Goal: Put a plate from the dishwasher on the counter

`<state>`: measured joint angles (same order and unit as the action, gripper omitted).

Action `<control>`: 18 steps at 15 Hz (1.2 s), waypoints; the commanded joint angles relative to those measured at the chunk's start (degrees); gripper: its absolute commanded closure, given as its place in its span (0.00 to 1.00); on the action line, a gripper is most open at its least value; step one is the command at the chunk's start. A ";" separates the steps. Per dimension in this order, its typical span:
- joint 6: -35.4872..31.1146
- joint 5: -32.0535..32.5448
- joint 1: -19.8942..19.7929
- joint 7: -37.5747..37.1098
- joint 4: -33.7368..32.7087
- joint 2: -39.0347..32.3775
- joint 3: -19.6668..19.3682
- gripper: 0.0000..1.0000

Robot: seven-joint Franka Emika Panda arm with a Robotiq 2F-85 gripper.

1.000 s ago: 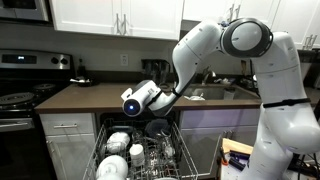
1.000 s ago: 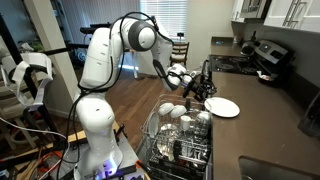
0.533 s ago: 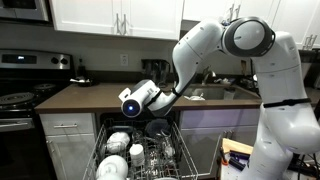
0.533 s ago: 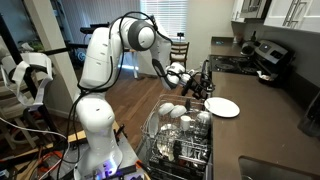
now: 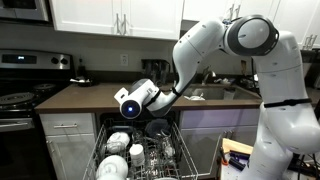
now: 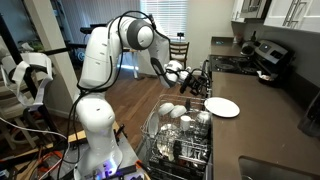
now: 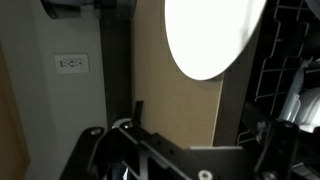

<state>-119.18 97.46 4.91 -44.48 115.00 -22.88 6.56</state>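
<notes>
The plate [image 6: 222, 107], just one, lies on the counter [image 6: 262, 130].

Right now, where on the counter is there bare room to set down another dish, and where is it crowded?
Bare counter lies between the plate and the stove, and on the plate's far side from the dishwasher rack. The rack itself is packed with dishes.

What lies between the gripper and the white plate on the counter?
The counter's edge separates gripper and plate; the wrist view shows it.
</notes>
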 commanded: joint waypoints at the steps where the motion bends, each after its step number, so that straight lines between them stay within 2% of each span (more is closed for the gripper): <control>1: -2.94 0.68 0.19 -0.28 1.99 2.99 1.00 0.00; 7: -6.37 -0.17 1.03 -0.63 2.40 4.76 2.38 0.00; 18: -19.64 -1.32 0.45 -4.25 4.10 7.17 2.42 0.00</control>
<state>-135.46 97.06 6.01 -47.48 117.17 -17.72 8.91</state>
